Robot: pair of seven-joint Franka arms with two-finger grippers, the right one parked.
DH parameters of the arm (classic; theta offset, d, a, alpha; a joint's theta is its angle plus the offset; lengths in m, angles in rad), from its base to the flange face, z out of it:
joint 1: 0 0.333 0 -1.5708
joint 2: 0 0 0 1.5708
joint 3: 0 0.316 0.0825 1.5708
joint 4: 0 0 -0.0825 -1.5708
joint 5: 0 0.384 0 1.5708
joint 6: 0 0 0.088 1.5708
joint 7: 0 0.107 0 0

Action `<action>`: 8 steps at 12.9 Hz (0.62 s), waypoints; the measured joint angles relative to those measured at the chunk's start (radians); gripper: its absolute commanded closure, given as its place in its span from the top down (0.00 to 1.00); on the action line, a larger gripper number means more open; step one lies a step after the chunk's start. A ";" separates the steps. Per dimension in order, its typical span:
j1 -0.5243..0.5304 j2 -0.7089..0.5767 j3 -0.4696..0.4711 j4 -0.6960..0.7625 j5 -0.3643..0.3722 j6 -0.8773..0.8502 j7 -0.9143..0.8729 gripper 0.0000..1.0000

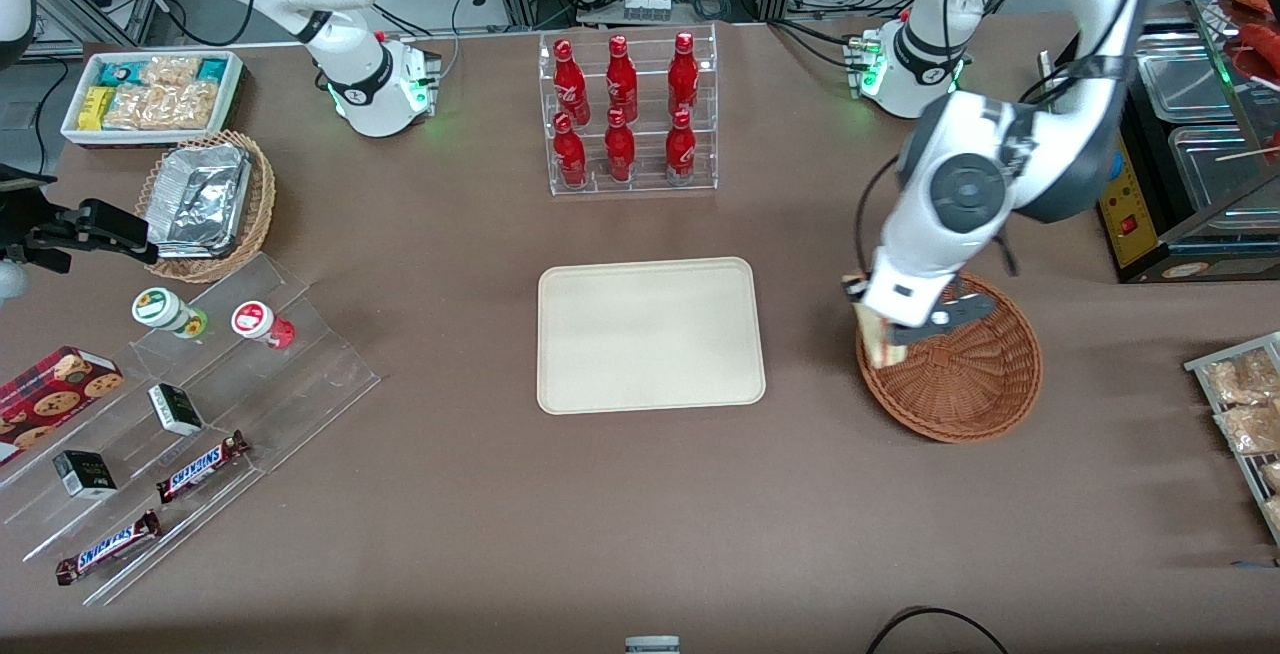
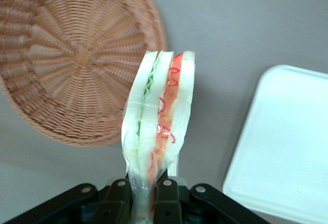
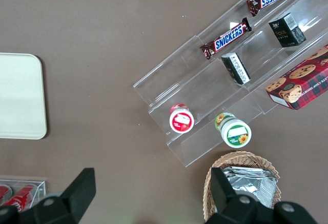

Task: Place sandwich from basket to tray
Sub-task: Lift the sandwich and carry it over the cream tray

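My left gripper (image 2: pixel 142 193) is shut on the sandwich (image 2: pixel 158 117), a wrapped pale wedge with green and red-orange filling, held up off the table. In the front view the gripper (image 1: pixel 893 332) hangs over the rim of the reddish-brown basket (image 1: pixel 975 374) on the side facing the tray, with the sandwich (image 1: pixel 880 344) showing just below the hand. The basket (image 2: pixel 61 60) has nothing in it. The cream tray (image 1: pixel 650 334) lies bare in the table's middle; its corner (image 2: pixel 287 147) is near the sandwich in the wrist view.
A clear rack of red bottles (image 1: pixel 625 114) stands farther from the camera than the tray. Toward the parked arm's end are a tan basket with foil container (image 1: pixel 205 199), a white snack bin (image 1: pixel 150 94) and an acrylic stand with candy bars (image 1: pixel 190 434). Metal trays (image 1: pixel 1245 414) sit at the working arm's end.
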 measured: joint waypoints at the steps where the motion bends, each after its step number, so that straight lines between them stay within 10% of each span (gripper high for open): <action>1: -0.036 0.039 0.000 0.046 0.000 -0.014 0.004 0.00; 8: -0.204 0.291 -0.020 0.318 -0.065 -0.016 0.053 0.00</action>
